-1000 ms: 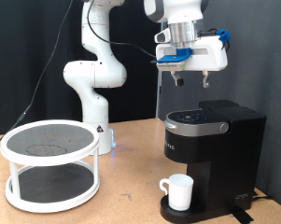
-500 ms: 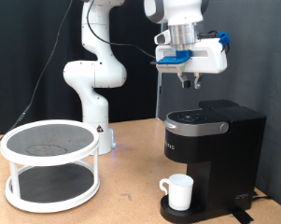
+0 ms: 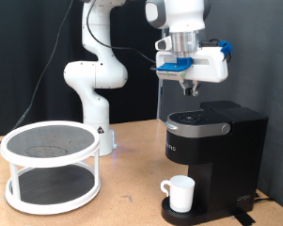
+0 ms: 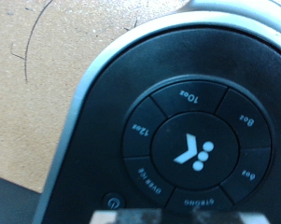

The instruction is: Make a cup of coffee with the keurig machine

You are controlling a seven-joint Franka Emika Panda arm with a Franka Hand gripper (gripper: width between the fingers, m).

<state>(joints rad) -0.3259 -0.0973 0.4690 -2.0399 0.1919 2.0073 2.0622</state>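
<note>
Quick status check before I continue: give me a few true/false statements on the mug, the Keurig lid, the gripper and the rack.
1. The white mug stands on the Keurig machine drip base. True.
2. The machine's lid is raised open. False: it is closed, with the button ring facing up.
3. The gripper hovers above the machine's top, holding nothing. True.
4. The mug sits on the white two-tier rack. False: it is under the machine's spout, and nothing shows on the rack's tiers.
5. The rack is toward the exterior view's left of the machine. True.
</note>
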